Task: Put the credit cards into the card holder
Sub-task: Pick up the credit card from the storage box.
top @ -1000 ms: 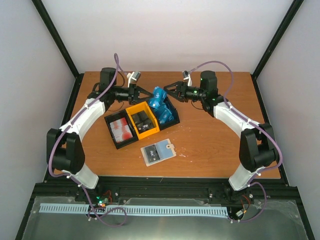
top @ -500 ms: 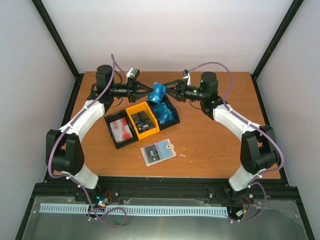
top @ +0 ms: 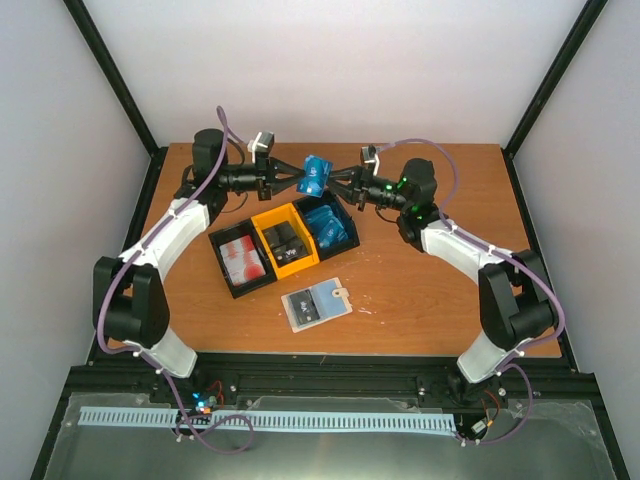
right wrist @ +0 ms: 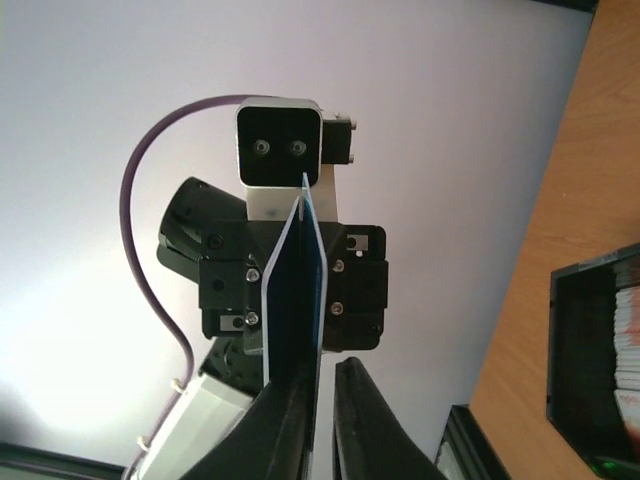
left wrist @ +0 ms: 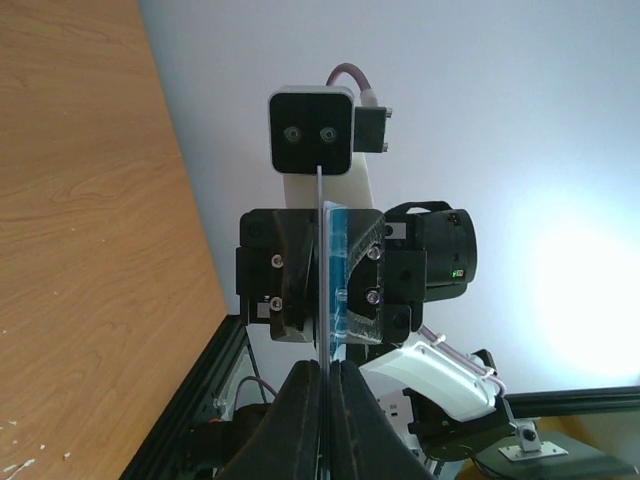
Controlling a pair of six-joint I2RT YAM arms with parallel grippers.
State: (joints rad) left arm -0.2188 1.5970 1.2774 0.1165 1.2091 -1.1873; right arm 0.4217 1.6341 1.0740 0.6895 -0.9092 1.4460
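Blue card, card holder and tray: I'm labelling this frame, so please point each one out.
blue card (top: 314, 175): top view, middle of its face.
card holder (top: 316, 303): top view, its middle.
tray (top: 298, 267): top view, near wall of the yellow compartment.

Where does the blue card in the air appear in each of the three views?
Top external: blue card, upper centre.
Left wrist: centre, edge-on.
Right wrist: centre, nearly edge-on.
Shared landmark: the wooden table, at left in left wrist, at right in right wrist.
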